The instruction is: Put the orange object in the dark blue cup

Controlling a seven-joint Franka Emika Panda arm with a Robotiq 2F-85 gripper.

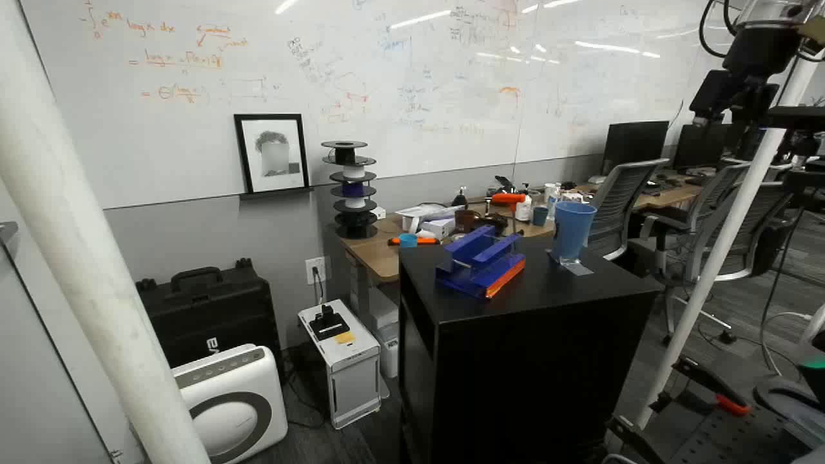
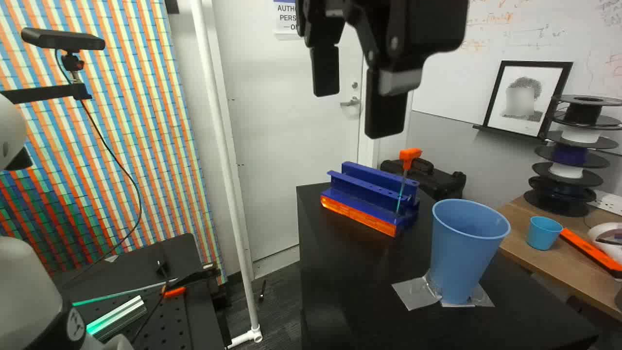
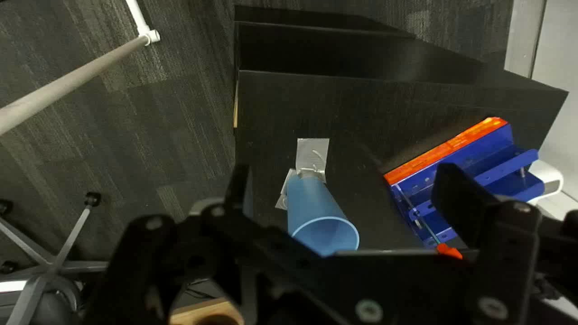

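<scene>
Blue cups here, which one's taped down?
The tall blue cup on the black cabinet: silvery tape is at its base. The smaller light-blue cup on the wooden desk shows none.

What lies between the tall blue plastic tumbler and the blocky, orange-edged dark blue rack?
In the wrist view: black cabinet top, with silver tape at the foot of the tumbler.

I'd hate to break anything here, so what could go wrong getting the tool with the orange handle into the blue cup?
The tool stands nearly upright at one end of the blue rack, so a slanted pull might snag the rack. It is slim, so the open gripper could get a poor hold and let it twist. The cup has tape at its base, but a hard knock might tip it.
</scene>
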